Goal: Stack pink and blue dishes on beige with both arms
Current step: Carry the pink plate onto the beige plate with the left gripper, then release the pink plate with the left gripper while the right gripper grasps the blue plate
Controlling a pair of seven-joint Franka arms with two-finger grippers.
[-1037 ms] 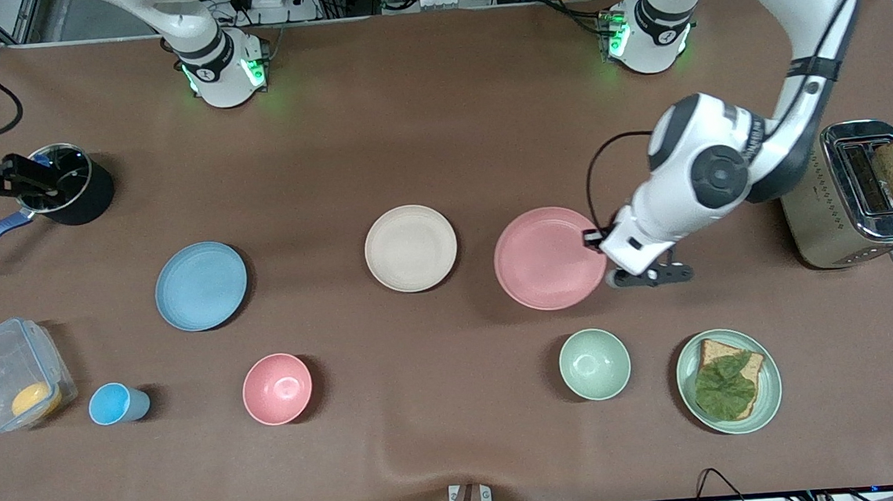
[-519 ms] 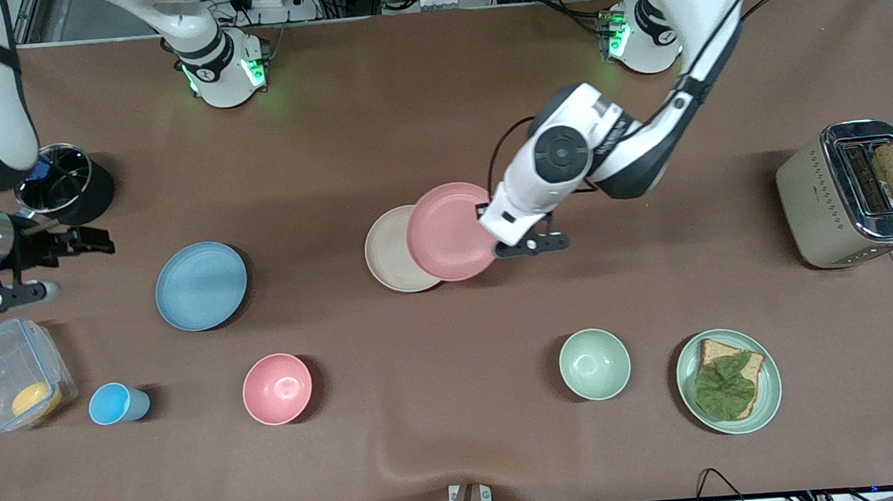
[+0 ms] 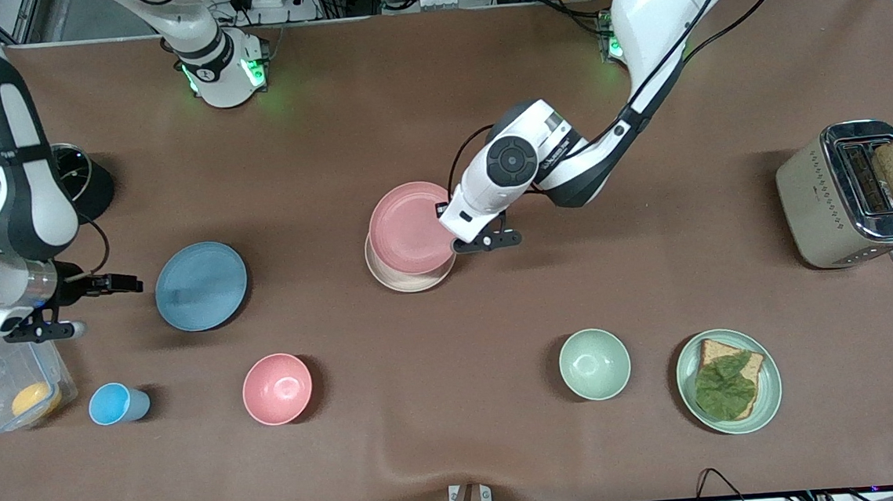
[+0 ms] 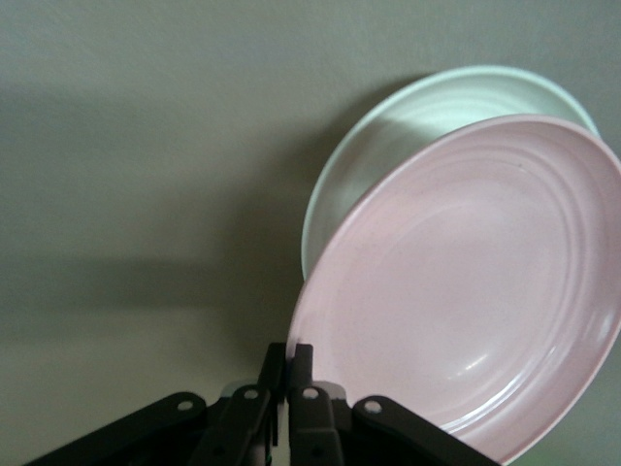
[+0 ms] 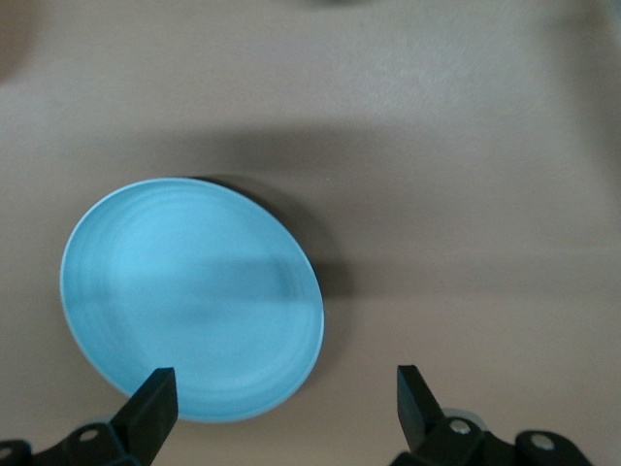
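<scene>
Nearest the front camera: blue cup (image 3: 115, 404), pink bowl (image 3: 277, 388), green bowl (image 3: 594, 363), green plate (image 3: 764, 403) bearing toast with a leaf. Farther up, blue plate (image 3: 201, 286) flat on the brown table (image 3: 461, 454), toward the right arm's end. Right arm bent low from its base, forearm dropping past the black pot (image 3: 93, 193); right gripper (image 3: 115, 284) just beside the blue plate's rim, fingers (image 5: 153, 406) spread wide, holding nothing. Mid-table, beige plate (image 3: 409, 277) lies flat; pink plate (image 3: 412, 228) over it, offset and tilted, not yet seated. Left arm reaches in from its base, elbow high, wrist angled down; left gripper (image 4: 289, 374) pinched tight on the pink plate's rim. Toaster (image 3: 851, 195) at the left arm's end.
</scene>
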